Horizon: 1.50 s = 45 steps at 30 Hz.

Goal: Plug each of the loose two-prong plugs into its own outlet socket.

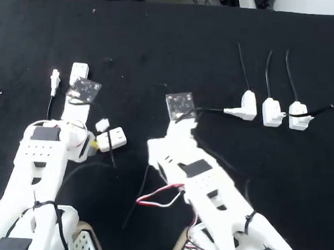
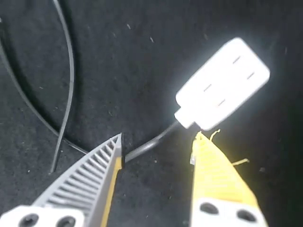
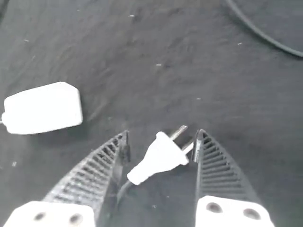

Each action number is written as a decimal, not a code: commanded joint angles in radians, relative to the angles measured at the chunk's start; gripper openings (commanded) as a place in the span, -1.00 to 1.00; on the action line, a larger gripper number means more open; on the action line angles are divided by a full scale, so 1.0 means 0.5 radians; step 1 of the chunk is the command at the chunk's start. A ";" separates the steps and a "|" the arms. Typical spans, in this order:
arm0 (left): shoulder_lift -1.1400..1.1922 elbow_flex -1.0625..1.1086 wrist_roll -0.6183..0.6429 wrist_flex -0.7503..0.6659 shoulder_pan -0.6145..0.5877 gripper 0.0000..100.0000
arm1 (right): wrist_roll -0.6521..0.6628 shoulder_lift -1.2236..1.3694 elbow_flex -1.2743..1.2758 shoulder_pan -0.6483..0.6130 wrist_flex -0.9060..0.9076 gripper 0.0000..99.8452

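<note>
No word, number, label or sign can be read anywhere in these views: the white outlet socket [image 2: 222, 85], the two-prong plug [image 3: 158, 158] and the black tabletop [image 1: 162, 43] all show plain, unmarked surfaces.

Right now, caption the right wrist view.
Open right gripper straddling a white two-prong plug on black cloth, white block nearby.

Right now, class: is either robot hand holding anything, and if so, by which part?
Nothing is held. The right hand stands open around a white two-prong plug; the left hand stands open astride an outlet socket's cable.
</note>
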 commanded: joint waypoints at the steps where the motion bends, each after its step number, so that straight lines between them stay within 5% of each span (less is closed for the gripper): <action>1: -0.034 -0.149 0.377 -0.141 0.008 -0.53 | -0.181 -0.057 0.002 -0.025 -0.120 -0.58; 9: -0.046 0.318 1.188 -0.807 0.005 -0.53 | -0.279 0.176 -0.222 -0.003 0.095 -0.58; 16: -0.037 0.397 1.203 -0.939 0.008 -0.53 | -0.279 0.318 -0.606 0.028 0.678 -0.58; 41: -0.037 0.400 1.203 -0.933 0.008 -0.53 | -0.411 1.149 -1.149 0.037 0.884 -0.58; 45: -0.037 0.400 1.203 -0.933 0.008 -0.53 | -0.399 1.226 -1.281 0.037 1.083 -0.85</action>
